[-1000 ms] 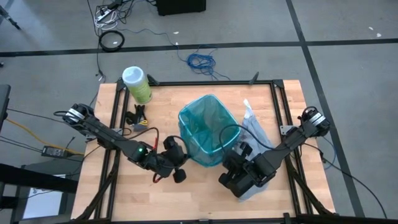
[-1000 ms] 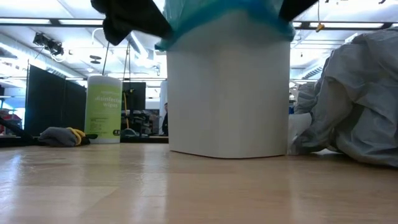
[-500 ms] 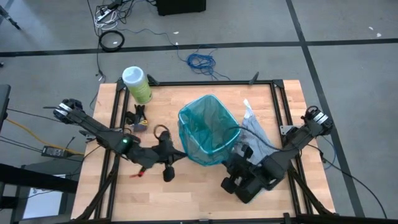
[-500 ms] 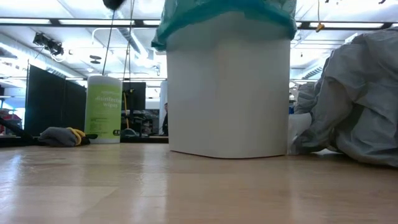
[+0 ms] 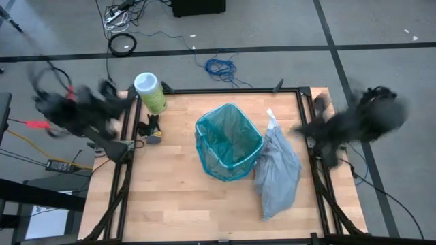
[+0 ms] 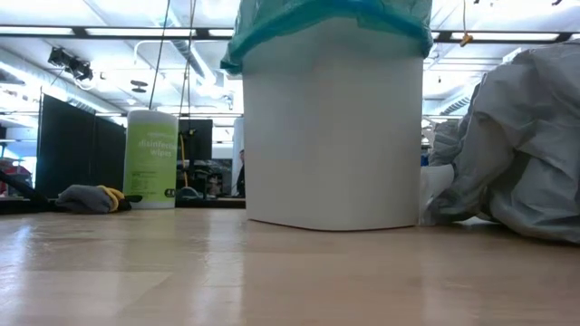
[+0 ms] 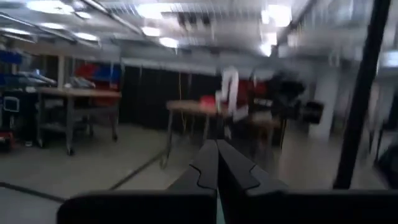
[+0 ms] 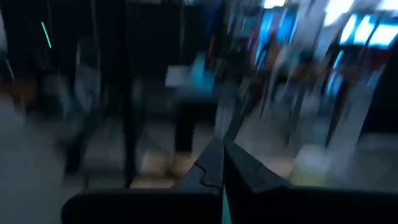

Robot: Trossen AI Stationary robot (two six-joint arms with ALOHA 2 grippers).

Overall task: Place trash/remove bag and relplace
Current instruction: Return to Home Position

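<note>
Both arms sat (blurred) beyond the worktop's (image 5: 177, 197) sides, left gripper (image 7: 217, 163) and right gripper (image 8: 222, 163) fingers clenched together. The grey bag (image 5: 277, 173) lay beside the teal-lined bin (image 6: 331, 136).

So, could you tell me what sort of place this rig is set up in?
Most likely a robotics lab in an open workshop hall: the wooden table sits on a grey floor strewn with cables, and the left wrist view shows workbenches under ceiling strip lights.
</note>
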